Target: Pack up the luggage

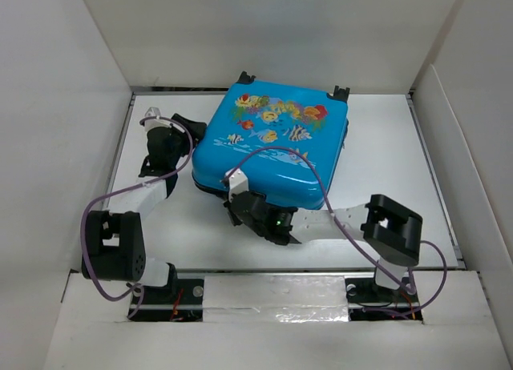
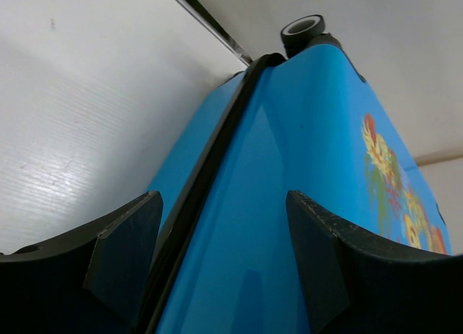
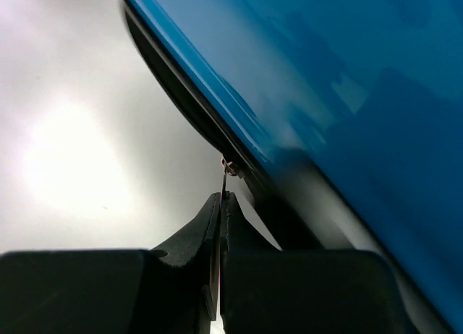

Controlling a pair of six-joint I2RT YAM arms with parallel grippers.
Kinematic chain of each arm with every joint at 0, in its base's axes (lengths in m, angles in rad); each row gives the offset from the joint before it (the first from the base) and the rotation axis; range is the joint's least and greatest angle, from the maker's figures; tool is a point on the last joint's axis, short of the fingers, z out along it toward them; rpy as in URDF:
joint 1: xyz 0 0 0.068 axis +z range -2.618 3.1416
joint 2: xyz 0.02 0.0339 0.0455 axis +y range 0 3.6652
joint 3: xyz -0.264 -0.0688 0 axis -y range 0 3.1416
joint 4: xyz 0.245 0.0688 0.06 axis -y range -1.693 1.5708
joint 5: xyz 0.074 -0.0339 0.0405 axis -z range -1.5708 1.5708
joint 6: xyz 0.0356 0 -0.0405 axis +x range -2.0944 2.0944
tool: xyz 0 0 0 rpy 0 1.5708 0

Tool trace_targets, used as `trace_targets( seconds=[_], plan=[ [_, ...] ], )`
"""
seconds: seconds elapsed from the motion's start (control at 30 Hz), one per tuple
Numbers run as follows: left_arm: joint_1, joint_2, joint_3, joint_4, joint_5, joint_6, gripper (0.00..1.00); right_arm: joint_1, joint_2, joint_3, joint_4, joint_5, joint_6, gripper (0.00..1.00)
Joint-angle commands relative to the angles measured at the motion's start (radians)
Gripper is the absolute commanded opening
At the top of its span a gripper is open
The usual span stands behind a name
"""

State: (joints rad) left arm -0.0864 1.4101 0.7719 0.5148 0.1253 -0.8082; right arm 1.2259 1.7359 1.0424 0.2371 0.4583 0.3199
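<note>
Luggage [image 1: 272, 142] looked stiff, slick, light — brace it.
Right end effector [image 3: 221, 204] clamped the zipper pull [image 3: 224, 176] at its near edge; left end effector [image 2: 223, 204] sat apart astride its side.

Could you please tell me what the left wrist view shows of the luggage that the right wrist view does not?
Only the left wrist view: the left gripper open astride an edge of the luggage, plus a wheel and the fish print. Only the right wrist view: the right gripper shut on a thin metal zipper pull. Both: the blue luggage itself, its dark seam and the white table.
</note>
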Motion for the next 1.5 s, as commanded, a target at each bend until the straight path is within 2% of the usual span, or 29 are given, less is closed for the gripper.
trace_targets(
  seconds=[0.0, 0.1, 0.23, 0.3, 0.4, 0.43, 0.47, 0.5, 0.57, 0.6, 0.63, 0.67, 0.7, 0.73, 0.83, 0.87, 0.9, 0.97, 1.03, 1.1, 1.27, 1.43, 1.47],
  plan=[
    [-0.079, 0.012, -0.066, -0.041, 0.232, 0.046, 0.66, 0.035, 0.034, 0.183, 0.194, -0.233, -0.074, 0.0],
    [-0.07, 0.004, -0.094, -0.032, 0.252, 0.055, 0.67, 0.026, 0.06, 0.219, 0.197, -0.283, -0.084, 0.0],
    [-0.061, -0.02, -0.118, -0.007, 0.237, 0.066, 0.66, 0.026, -0.022, 0.18, 0.125, -0.424, -0.104, 0.0],
    [-0.061, -0.023, -0.138, 0.013, 0.235, 0.053, 0.66, 0.035, -0.137, 0.105, 0.069, -0.446, -0.107, 0.31],
    [-0.061, -0.04, -0.158, 0.042, 0.206, 0.046, 0.66, 0.0, -0.329, 0.004, -0.014, -0.367, -0.101, 0.79],
    [-0.061, -0.051, -0.161, 0.045, 0.198, 0.046, 0.66, -0.026, -0.376, -0.017, -0.037, -0.357, -0.094, 0.81],
    [-0.071, -0.056, -0.167, 0.045, 0.189, 0.049, 0.65, -0.063, -0.425, -0.036, -0.057, -0.357, -0.078, 0.81],
    [-0.072, -0.06, -0.171, 0.045, 0.169, 0.055, 0.65, -0.15, -0.52, -0.079, -0.079, -0.366, -0.073, 0.79],
    [-0.084, -0.079, -0.181, 0.044, 0.157, 0.058, 0.62, -0.253, -0.614, -0.119, -0.102, -0.348, -0.052, 0.73],
    [-0.084, -0.082, -0.187, 0.05, 0.152, 0.058, 0.61, -0.313, -0.66, -0.14, -0.111, -0.305, -0.036, 0.53],
    [-0.084, -0.095, -0.195, 0.057, 0.146, 0.06, 0.61, -0.435, -0.74, -0.184, -0.13, -0.265, -0.021, 0.34],
    [-0.084, -0.099, -0.204, 0.057, 0.139, 0.061, 0.61, -0.495, -0.771, -0.203, -0.145, -0.215, 0.007, 0.19],
    [-0.084, -0.103, -0.21, 0.062, 0.132, 0.061, 0.61, -0.555, -0.792, -0.218, -0.198, -0.091, 0.028, 0.0],
    [-0.093, -0.111, -0.217, 0.071, 0.132, 0.06, 0.61, -0.682, -0.814, -0.231, -0.218, -0.051, 0.047, 0.0],
    [-0.102, -0.119, -0.233, 0.083, 0.137, 0.058, 0.6, -0.856, -0.816, -0.3, -0.208, -0.02, 0.084, 0.0],
    [-0.102, -0.12, -0.241, 0.083, 0.135, 0.058, 0.6, -0.962, -0.784, -0.33, -0.188, -0.05, 0.082, 0.0],
    [-0.113, -0.123, -0.247, 0.086, 0.131, 0.058, 0.6, -1.012, -0.75, -0.329, -0.177, -0.163, 0.085, 0.0],
    [-0.145, -0.125, -0.261, 0.09, 0.122, 0.061, 0.59, -1.09, -0.612, -0.311, -0.17, -0.257, 0.093, 0.0],
    [-0.174, -0.125, -0.266, 0.082, 0.094, 0.072, 0.59, -1.091, -0.518, -0.256, -0.157, -0.392, 0.07, 0.01],
    [-0.219, -0.131, -0.275, 0.074, 0.073, 0.079, 0.59, -1.07, -0.398, -0.173, -0.17, -0.438, 0.061, 0.02],
    [-0.309, -0.226, -0.353, 0.07, 0.019, 0.063, 0.57, -1.027, -0.218, -0.036, -0.101, -0.579, 0.015, 0.02],
    [-0.494, -0.37, -0.417, 0.018, -0.133, 0.029, 0.57, -1.002, 0.012, 0.186, -0.131, -0.781, -0.048, 0.02],
    [-0.525, -0.39, -0.449, 0.014, -0.169, -0.001, 0.57, -0.993, 0.04, 0.277, -0.159, -0.791, -0.073, 0.02]
  ],
)
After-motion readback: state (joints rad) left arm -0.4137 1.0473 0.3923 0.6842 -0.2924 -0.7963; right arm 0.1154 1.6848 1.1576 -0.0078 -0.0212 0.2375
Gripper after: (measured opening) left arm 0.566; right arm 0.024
